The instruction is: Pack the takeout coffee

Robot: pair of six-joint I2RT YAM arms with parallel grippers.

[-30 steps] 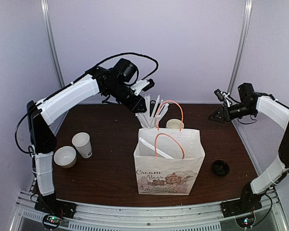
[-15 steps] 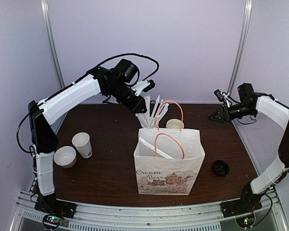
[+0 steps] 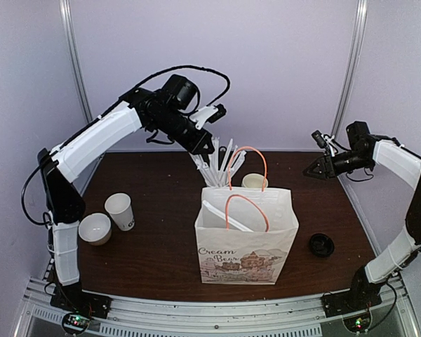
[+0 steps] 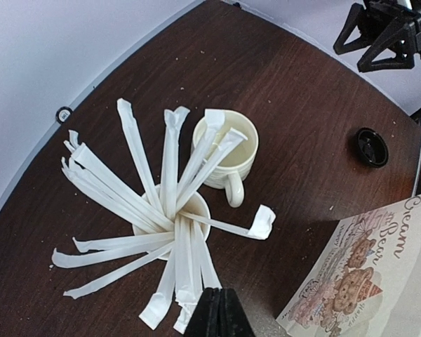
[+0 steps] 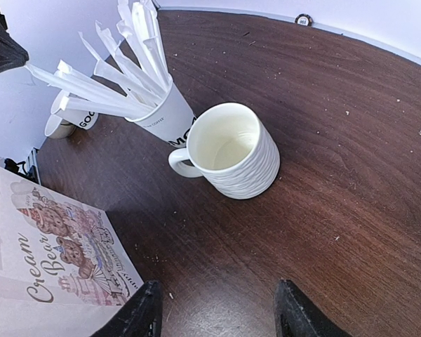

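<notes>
**Operator:** Where are the coffee things?

**Spotter:** Your paper cup (image 3: 119, 210) stands upright and lidless at the left of the counter (image 3: 161, 270), just beside a low cream bowl (image 3: 95, 228). One black lid (image 3: 321, 244) lies flat on the right, well apart from the cup, with the printed paper bag (image 3: 247, 246) between them. Something white leans inside the bag; I can't tell what.

**Operator:** And the claws?

**Spotter:** Your left claw (image 4: 216, 298) hangs over the cup of white sticks (image 5: 170, 121) behind the bag, its fingers pressed together. One stick's end runs under them (it may be nipped, but the wrist view doesn't settle that). Your right claw (image 5: 219, 295) is up at the right rear, fingers spread wide over bare counter. To the left of it you can see the cream mug (image 5: 233, 151) — it stands just beside the cup of white sticks, handle on that cup's side.
</notes>
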